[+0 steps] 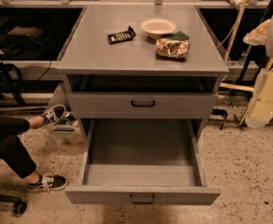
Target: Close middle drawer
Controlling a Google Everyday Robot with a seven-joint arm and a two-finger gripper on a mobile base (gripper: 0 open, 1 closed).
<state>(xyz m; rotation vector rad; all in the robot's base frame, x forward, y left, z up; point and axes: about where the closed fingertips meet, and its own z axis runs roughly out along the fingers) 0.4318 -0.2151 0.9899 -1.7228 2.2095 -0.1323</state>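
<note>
Gaping middle drawer [142, 149]: pulled far out of the grey cabinet toward the camera; nothing lies on its flat grey floor.
Drawer front: nearest part of the scene, flat and grey, with a small black loop handle [142, 199] at its centre.
Floor [238, 171]: speckled pale stone, showing on both sides of the pulled-out drawer.
Person's legs [5, 143]: left edge, dark trousers. One black-and-white sneaker [47, 182] sits flat near the drawer's front left corner. The other is raised farther back, beside the cabinet's left side.
Gripper [261, 107]: right edge, the low end of a pale cream-and-white arm bulk. It is well apart from the drawer and touches nothing that can be seen. It is spread fully open.
Upper drawer [103, 104]: directly above the open one, its front close in to the cabinet body, with its own black loop handle.
Cabinet top [94, 50]: flat grey surface.
Snack bag [172, 47]: crinkled, gold and brown with a green upper edge, right of centre, nearest of the three items.
Dark packet [121, 35]: small, black, angled, left of the bag and apart from it.
Bowl [158, 27]: pale, shallow, upright, just behind the snack bag.
Background: dark shelving and a pale rail running behind the cabinet.
</note>
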